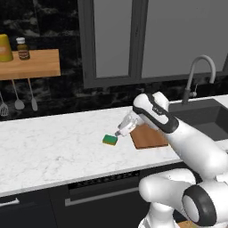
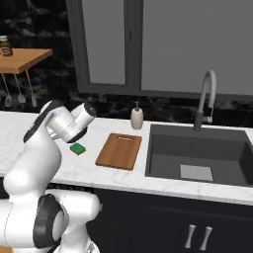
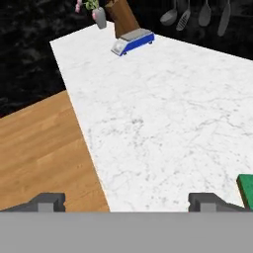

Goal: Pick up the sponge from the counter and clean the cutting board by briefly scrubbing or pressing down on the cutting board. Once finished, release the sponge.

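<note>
The sponge (image 1: 110, 140), a small block with a green top over yellow, lies on the white marble counter (image 1: 49, 142) just left of the brown wooden cutting board (image 1: 149, 137). My gripper (image 1: 121, 131) hovers slanted above the gap between sponge and board, pointing down to the left. In the hand view my gripper (image 3: 128, 202) is open, its fingertips (image 3: 48, 201) wide apart over bare marble with nothing between them. The sponge's green corner (image 3: 246, 189) shows just right of the right tip. From the right base view, the sponge (image 2: 77, 148) sits left of the cutting board (image 2: 119, 150), just below my gripper.
A dark sink (image 2: 197, 158) with a faucet (image 2: 206, 99) lies right of the board, a soap dispenser (image 2: 137, 117) behind it. A wooden shelf (image 1: 31, 64) holds jars, with utensils hanging below. A blue scale (image 3: 132, 41) and knife block (image 3: 123, 17) stand far along the counter.
</note>
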